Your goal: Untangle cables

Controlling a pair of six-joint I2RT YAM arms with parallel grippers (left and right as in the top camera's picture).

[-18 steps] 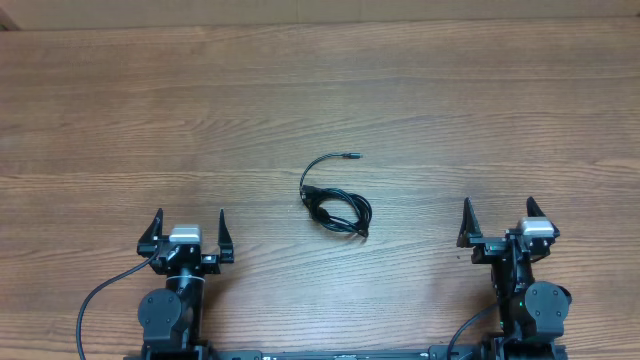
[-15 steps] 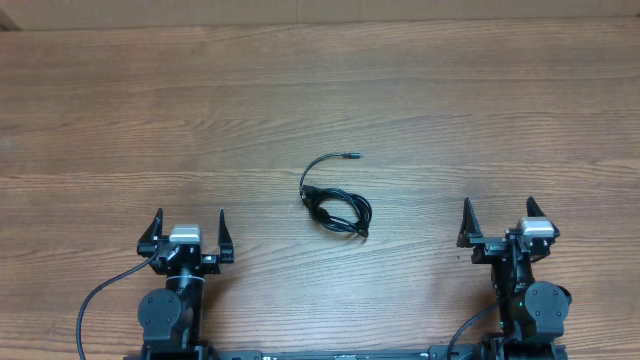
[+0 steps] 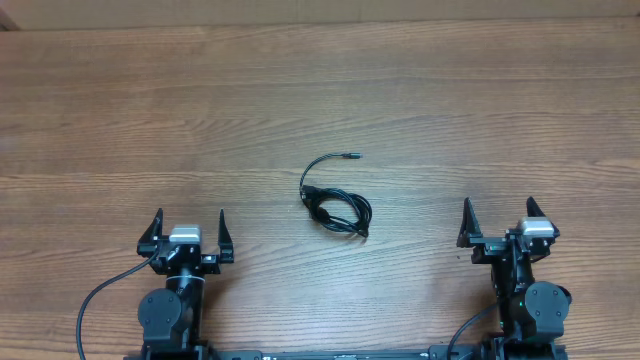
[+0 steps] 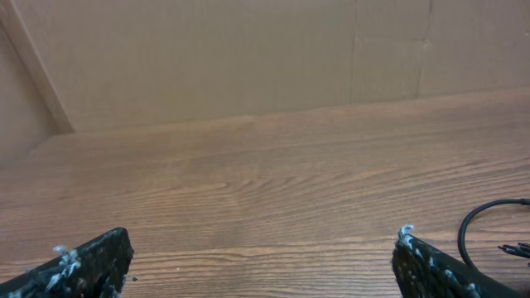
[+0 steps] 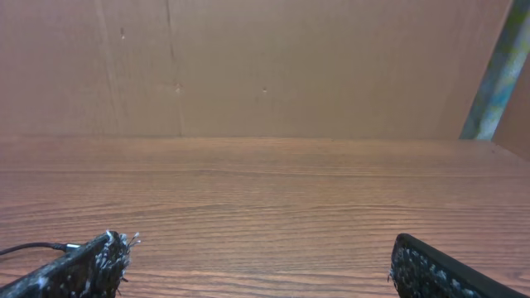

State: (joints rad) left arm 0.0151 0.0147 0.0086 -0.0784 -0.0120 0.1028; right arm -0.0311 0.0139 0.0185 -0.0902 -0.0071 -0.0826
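Observation:
The cables [image 3: 335, 205] lie as a small black looped bundle in the middle of the wooden table, one strand arcing up to a plug end [image 3: 351, 156]. My left gripper [image 3: 189, 222] rests near the front edge, left of the bundle, open and empty. My right gripper [image 3: 500, 212] sits at the front right, also open and empty. In the left wrist view a curve of cable [image 4: 489, 223] shows at the right edge, beyond my wide-apart fingertips [image 4: 418, 252]. In the right wrist view a thin cable end [image 5: 37, 247] shows at the far left.
The wooden table [image 3: 320, 90] stretches back to a cardboard wall [image 4: 248, 58]. Thick black arm wires [image 3: 100, 300] loop by the left arm base, and another [image 3: 470, 330] by the right base.

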